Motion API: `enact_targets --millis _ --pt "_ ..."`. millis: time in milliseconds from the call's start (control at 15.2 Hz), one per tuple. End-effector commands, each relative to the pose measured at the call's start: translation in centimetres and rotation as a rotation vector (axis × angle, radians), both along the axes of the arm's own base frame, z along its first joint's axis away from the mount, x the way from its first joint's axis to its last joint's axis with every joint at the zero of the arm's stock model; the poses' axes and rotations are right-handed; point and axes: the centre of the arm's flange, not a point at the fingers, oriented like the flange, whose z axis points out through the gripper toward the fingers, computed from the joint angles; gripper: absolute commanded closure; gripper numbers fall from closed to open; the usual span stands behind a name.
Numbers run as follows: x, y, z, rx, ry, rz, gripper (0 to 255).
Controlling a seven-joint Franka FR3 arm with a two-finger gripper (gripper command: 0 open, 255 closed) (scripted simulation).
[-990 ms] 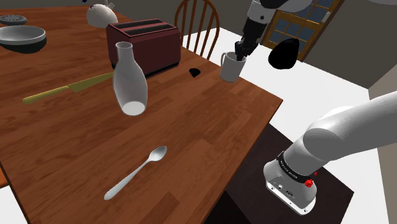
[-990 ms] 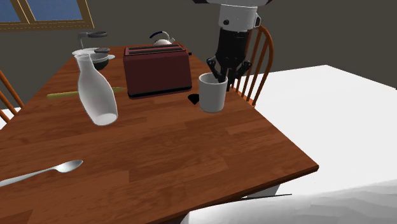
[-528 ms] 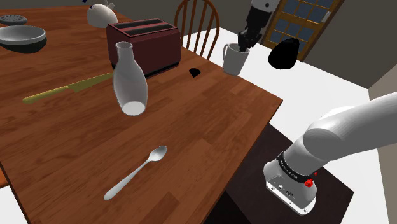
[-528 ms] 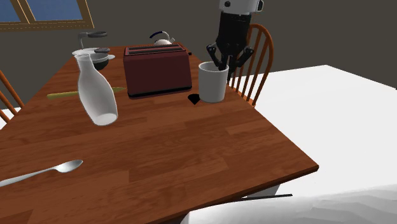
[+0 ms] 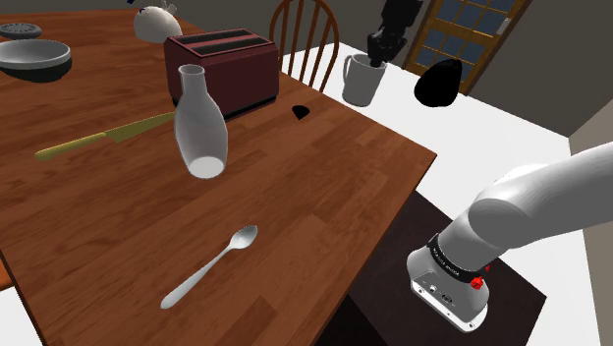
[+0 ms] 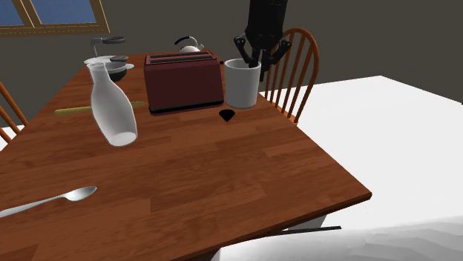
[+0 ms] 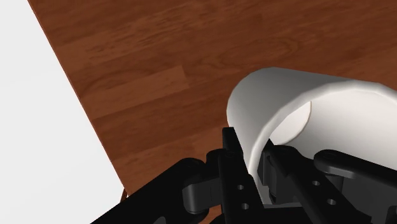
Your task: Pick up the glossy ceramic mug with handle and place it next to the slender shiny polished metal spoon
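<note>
Mug (image 5: pixel 361 81): plain white, smooth, cylindrical, open mouth, with a loop handle on the side facing the toaster (image 5: pixel 221 67). In the second exterior view the mug (image 6: pixel 242 83) hangs just beside the toaster (image 6: pixel 183 81), at that view's right, its base clear of the table (image 5: pixel 324 206).

Gripper (image 5: pixel 377 59): all black, closed narrowly on the mug's rim. The wrist view shows one finger (image 7: pixel 232 162) outside the white wall and the other inside it, with the thin curved wall of the mug (image 7: pixel 299 108) clamped between them. The gripper (image 6: pixel 256 62) enters the mug from above.

Spoon (image 5: pixel 211 265): slender, polished grey metal, oval bowl. It lies flat on the table well apart from the toaster, in front of a white bottle-shaped carafe (image 5: pixel 199 128).

Table: reddish-brown wood, plank grain visible.
</note>
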Motion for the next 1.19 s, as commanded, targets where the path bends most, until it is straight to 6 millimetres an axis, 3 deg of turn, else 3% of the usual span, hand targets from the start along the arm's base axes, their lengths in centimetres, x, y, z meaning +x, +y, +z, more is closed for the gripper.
enact_targets --millis 0,1122 --pt "-0.4 2.2 0.3 0.0 0.0 -0.001 255" --pt "-3.2 24.4 0.4 0.0 0.0 -0.001 255"
